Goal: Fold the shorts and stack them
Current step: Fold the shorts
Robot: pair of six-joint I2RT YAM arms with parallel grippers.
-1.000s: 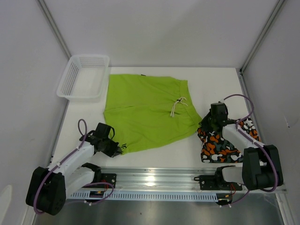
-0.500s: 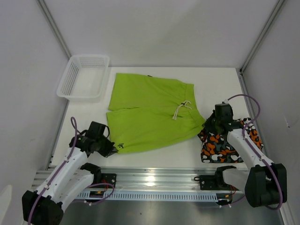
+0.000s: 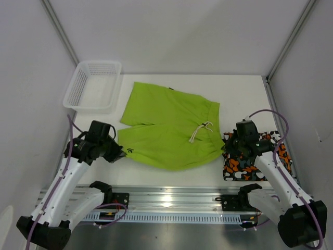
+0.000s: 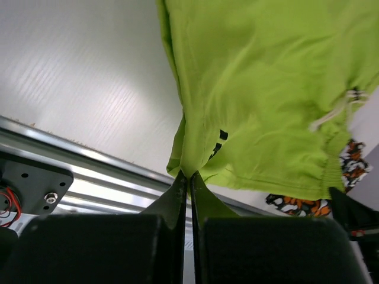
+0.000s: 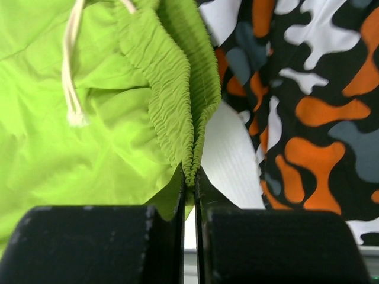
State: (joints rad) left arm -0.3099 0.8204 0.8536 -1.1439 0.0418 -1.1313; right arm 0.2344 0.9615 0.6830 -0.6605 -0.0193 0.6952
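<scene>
Lime green shorts (image 3: 166, 133) pinched: hem in left gripper (image 4: 189, 176) jaws, waistband in right gripper (image 5: 190, 177) jaws.

This is a robot test cell in a lab. A bare white tabletop (image 3: 244, 88) is boxed in by plain white panels (image 3: 171, 31) on aluminium posts (image 3: 59, 28). A left arm (image 3: 62, 182) and a right arm (image 3: 276, 172) are bolted to an aluminium rail (image 3: 171, 198) along the bottom of the frame. Purple cables (image 3: 266, 111) loop off the arms, and red wires (image 4: 10, 204) lie exposed at the lower left of the left wrist view.
</scene>
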